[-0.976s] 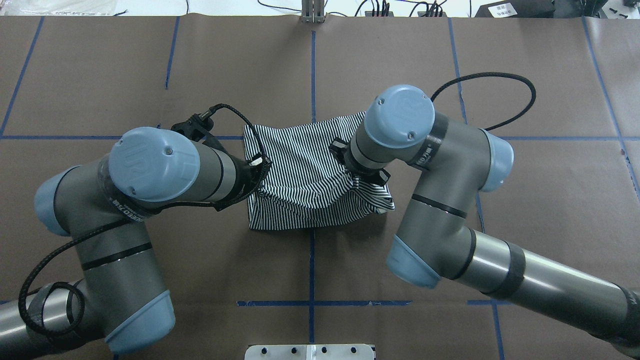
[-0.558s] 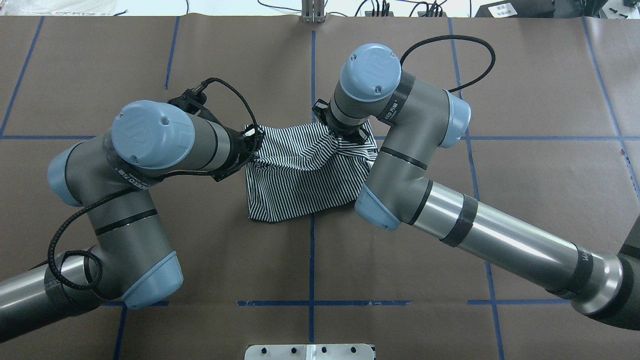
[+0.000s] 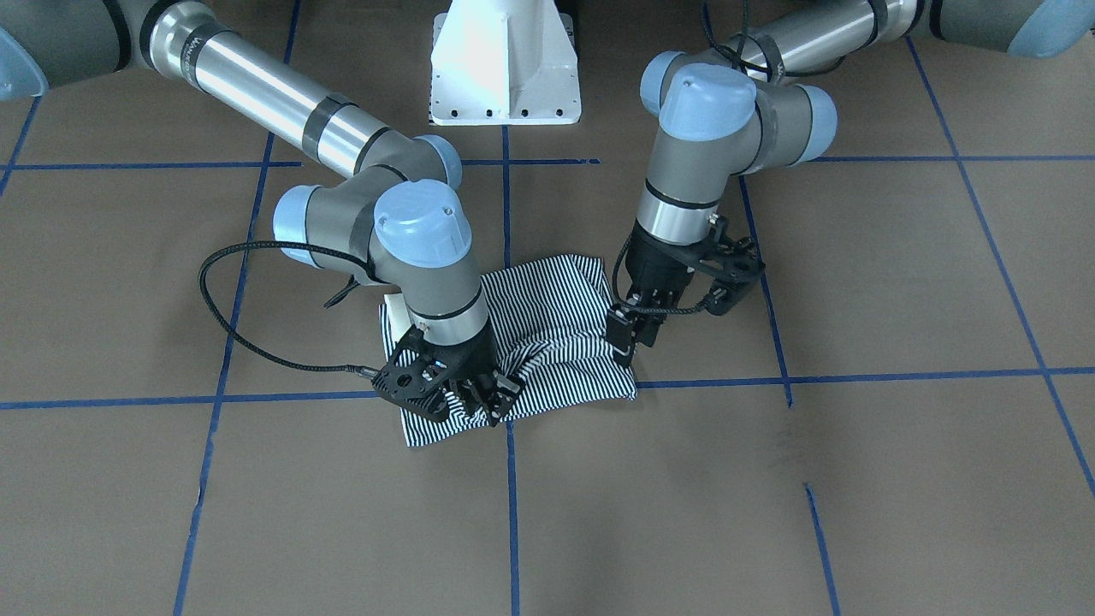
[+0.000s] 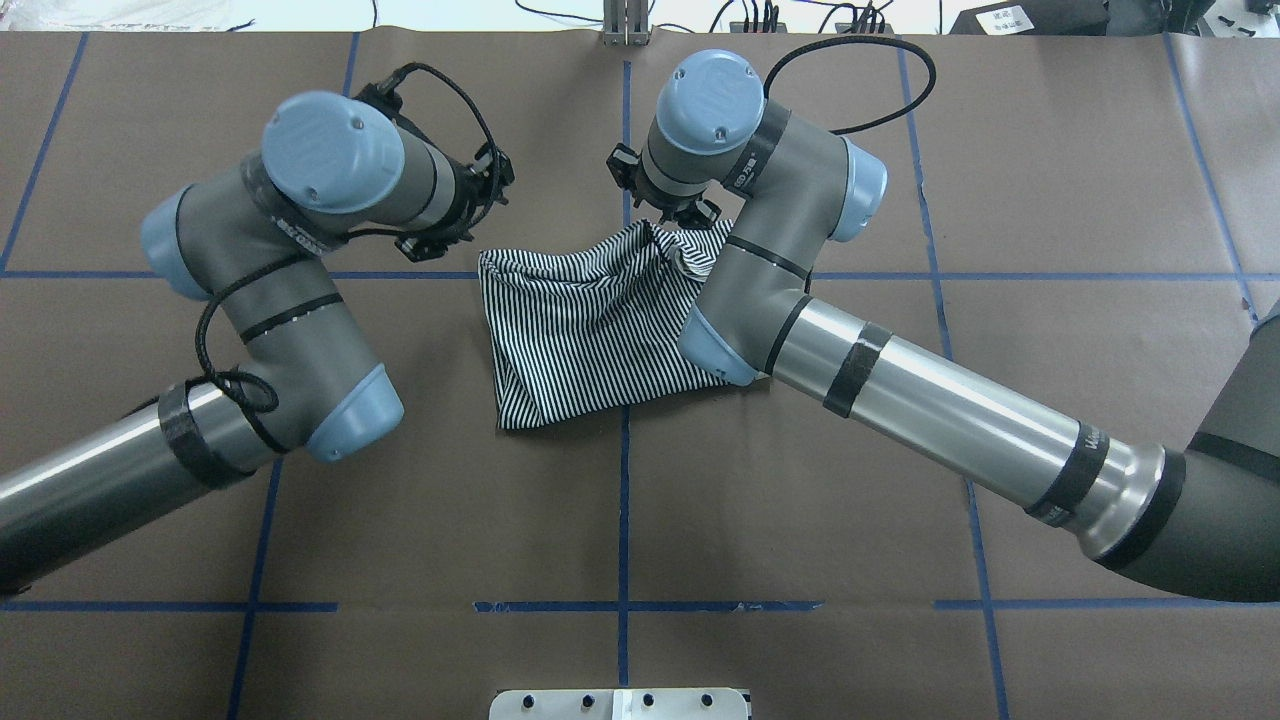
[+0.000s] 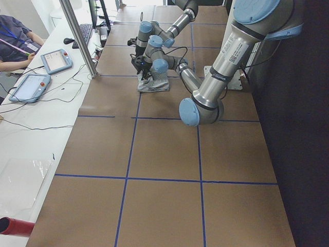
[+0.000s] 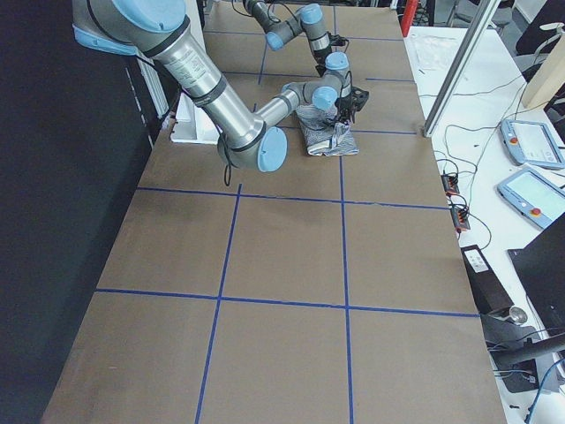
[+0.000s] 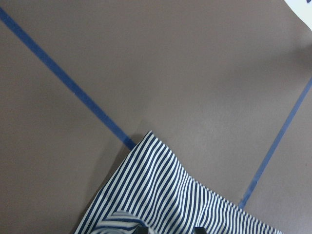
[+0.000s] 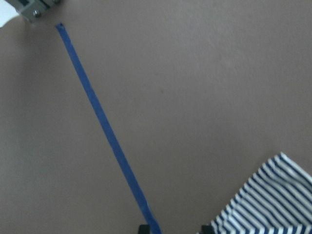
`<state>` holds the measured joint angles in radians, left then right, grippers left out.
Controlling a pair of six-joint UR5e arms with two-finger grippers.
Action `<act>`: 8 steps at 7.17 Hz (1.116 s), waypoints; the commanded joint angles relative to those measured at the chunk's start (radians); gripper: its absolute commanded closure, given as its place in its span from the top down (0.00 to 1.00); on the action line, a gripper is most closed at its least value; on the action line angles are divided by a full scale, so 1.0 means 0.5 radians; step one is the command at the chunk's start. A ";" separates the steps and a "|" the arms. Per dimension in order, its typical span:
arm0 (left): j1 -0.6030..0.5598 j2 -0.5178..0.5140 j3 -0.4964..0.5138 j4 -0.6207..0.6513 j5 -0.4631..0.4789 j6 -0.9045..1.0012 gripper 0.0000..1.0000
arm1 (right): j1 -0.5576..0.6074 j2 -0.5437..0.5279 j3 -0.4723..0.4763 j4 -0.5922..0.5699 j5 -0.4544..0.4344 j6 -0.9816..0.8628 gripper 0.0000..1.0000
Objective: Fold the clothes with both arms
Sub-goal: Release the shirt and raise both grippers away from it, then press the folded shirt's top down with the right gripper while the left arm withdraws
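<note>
Hiding polo shirt (image 4: 580,320) edge: right arm (image 4: 762,285)

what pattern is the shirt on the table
The shirt has thin navy-and-white stripes, clearest in the overhead view.

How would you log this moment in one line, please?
left gripper: open, by shirt corner | right gripper: open, over shirt edge | shirt: folded, rumpled, on table

Looks down on brown table cover (image 7: 185,58). Shows striped shirt (image 7: 165,195) corner at bottom, flat, tip touching blue tape line (image 7: 68,83); second tape line (image 7: 278,141) to right.
</note>
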<state>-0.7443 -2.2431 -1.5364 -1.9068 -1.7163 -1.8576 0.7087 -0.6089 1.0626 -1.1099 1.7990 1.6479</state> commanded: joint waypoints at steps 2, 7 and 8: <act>-0.245 -0.073 0.308 -0.193 -0.141 0.245 1.00 | 0.156 0.058 -0.229 0.082 0.046 -0.243 1.00; -0.251 -0.067 0.287 -0.196 -0.341 0.331 1.00 | -0.027 0.135 0.083 -0.680 0.090 -0.722 1.00; -0.290 -0.064 0.287 -0.178 -0.359 0.398 1.00 | -0.110 0.123 0.090 -0.740 0.047 -0.731 1.00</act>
<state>-0.8734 -2.2766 -1.3922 -2.0032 -1.8872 -1.6876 0.7071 -0.5485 1.0847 -1.4056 1.8401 1.2929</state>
